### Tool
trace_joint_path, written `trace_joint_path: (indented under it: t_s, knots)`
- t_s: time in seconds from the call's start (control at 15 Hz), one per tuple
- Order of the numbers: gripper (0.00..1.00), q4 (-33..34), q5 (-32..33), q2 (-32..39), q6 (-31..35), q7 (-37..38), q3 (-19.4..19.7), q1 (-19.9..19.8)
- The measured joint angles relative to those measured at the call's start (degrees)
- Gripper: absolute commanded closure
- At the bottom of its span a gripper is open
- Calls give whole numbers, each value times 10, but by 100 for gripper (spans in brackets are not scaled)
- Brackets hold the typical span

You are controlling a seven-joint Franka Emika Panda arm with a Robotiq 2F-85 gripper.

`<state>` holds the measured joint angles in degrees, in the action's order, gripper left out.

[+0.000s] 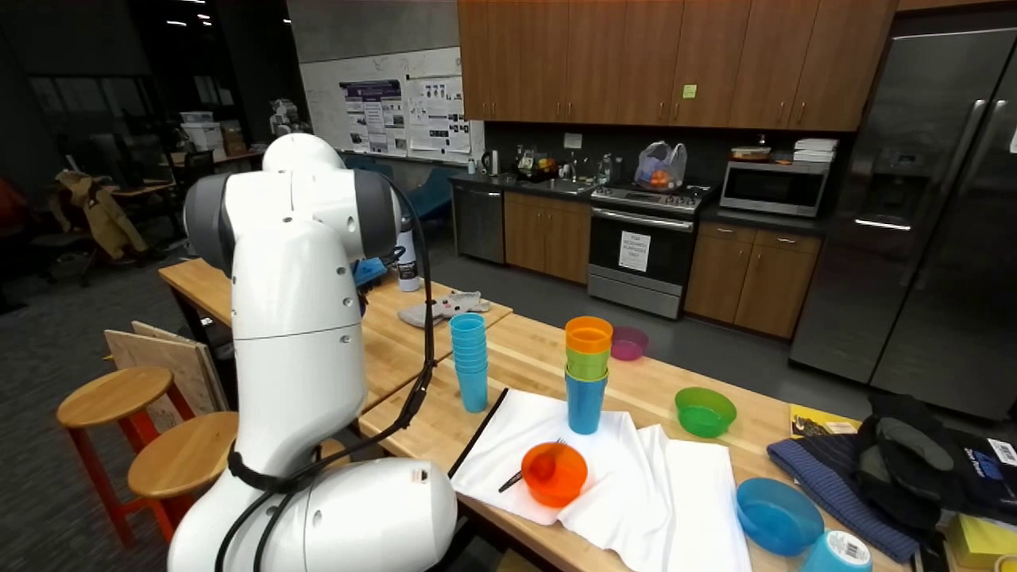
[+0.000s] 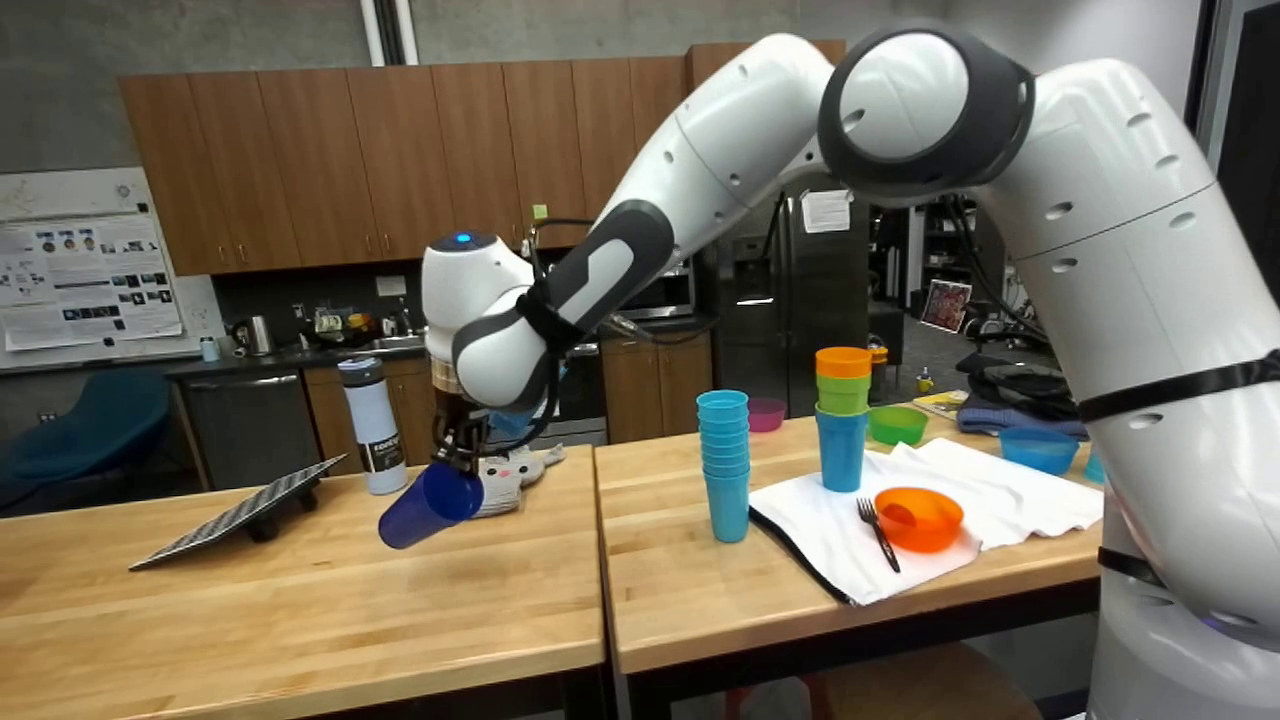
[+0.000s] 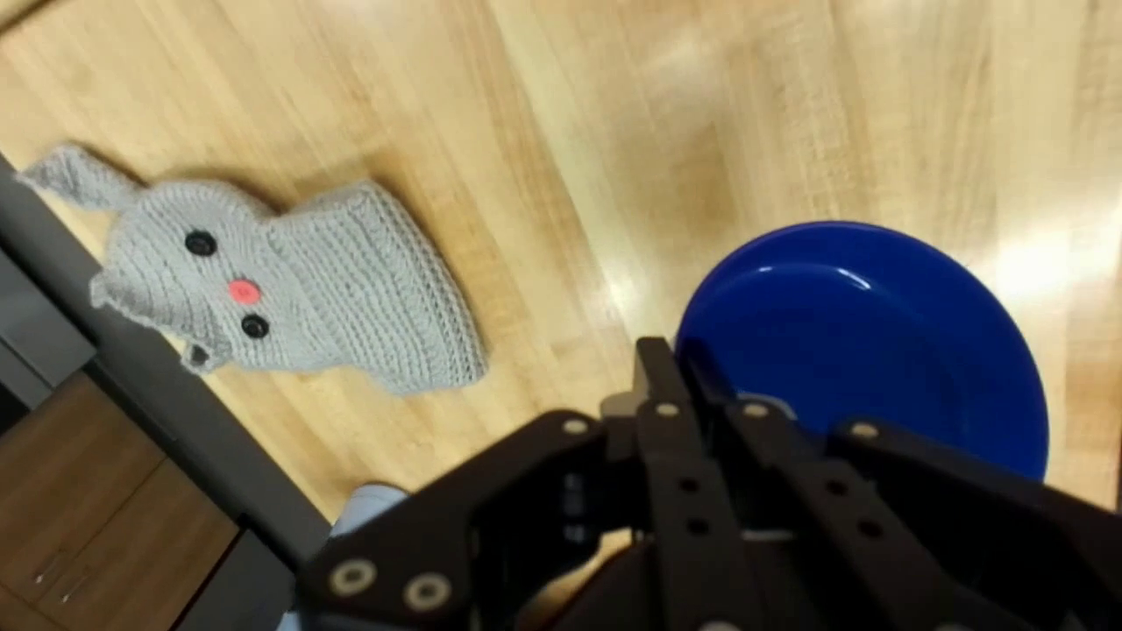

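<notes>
Precariously, my pincer (image 3: 676, 359) nips just the rim of the dark blue tumbler (image 2: 426, 508), which hangs tilted above the wooden table (image 2: 460, 610). With so little wall gripped, it could pivot or slip; a careless swing could topple the insulated bottle (image 2: 374, 425).

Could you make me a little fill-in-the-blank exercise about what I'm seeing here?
1. The hand is holding a dark ____ cup.
2. The knitted animal on the table is mostly coloured ____.
3. In the three-coloured cup stack, the topmost colour is ____.
4. Beside the orange bowl lies a black ____.

Missing words: blue; gray; orange; fork.
</notes>
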<state>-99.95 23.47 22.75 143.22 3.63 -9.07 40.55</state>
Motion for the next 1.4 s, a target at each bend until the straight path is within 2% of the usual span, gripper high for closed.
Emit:
trace_joint_path:
  t_s: [0.13, 0.2, 0.67, 0.93, 1.2, 1.4]
  knots:
    - [96, -11, -23, -37, -73, 1, -14, -10]
    - [96, -12, -24, -45, -85, 1, -19, -13]
    - [99, -10, -22, -26, -77, 1, -25, -18]
    - [99, -7, -7, -22, -98, 11, -20, -29]
    - [99, 4, 30, -36, -156, 26, -12, -50]
    - [99, 21, 32, -56, -237, 24, -18, -61]
